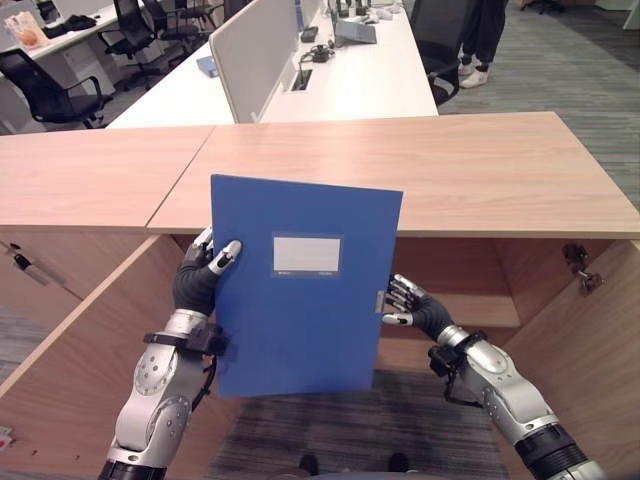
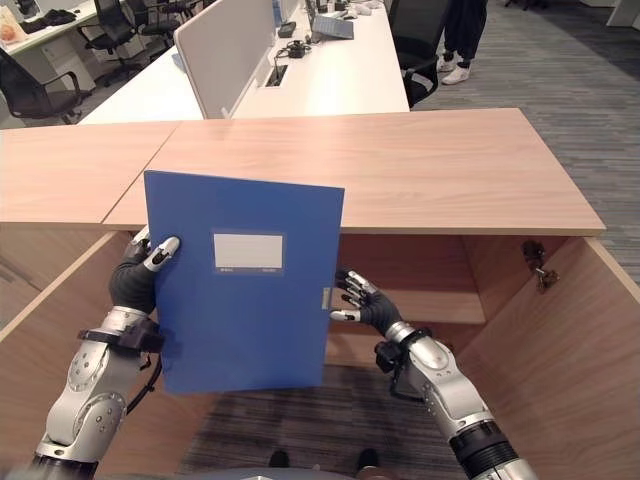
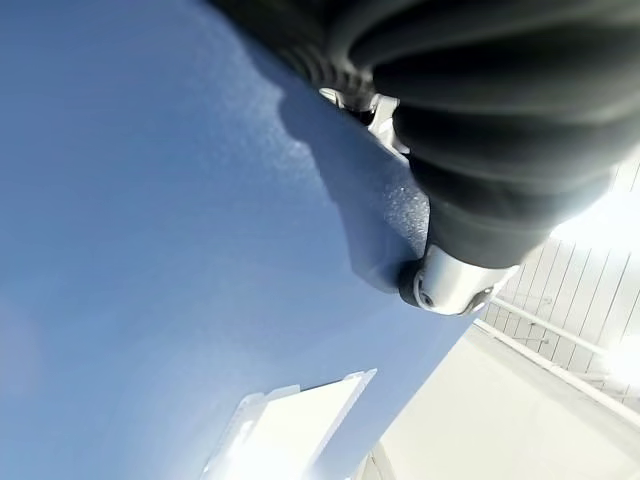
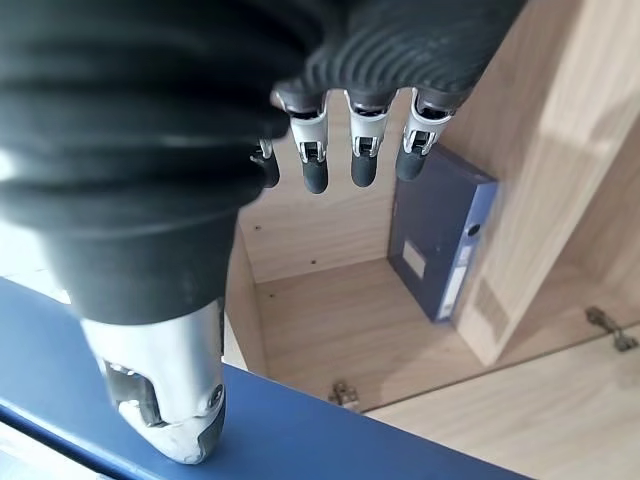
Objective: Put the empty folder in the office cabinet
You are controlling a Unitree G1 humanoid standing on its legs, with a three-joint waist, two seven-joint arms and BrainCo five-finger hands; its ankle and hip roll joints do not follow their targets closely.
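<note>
A blue folder (image 1: 300, 300) with a white label stands upright in front of the open office cabinet (image 1: 400, 170). My left hand (image 1: 200, 280) pinches its left edge, thumb on the front cover (image 3: 150, 200) and fingers behind. My right hand (image 1: 415, 308) is at the folder's right edge. Its fingers (image 4: 360, 150) are straight and point into the cabinet, while the thumb rests on the folder's edge (image 4: 300, 440). Inside the cabinet, another dark blue folder (image 4: 440, 240) stands against a side wall.
The cabinet's two doors hang open, one on the left (image 1: 70, 360) and one on the right (image 1: 590, 350), with a shelf (image 1: 470, 310) inside. Behind the cabinet are white desks (image 1: 350, 80) with a partition, office chairs (image 1: 45, 90) and a standing person's legs (image 1: 480, 40).
</note>
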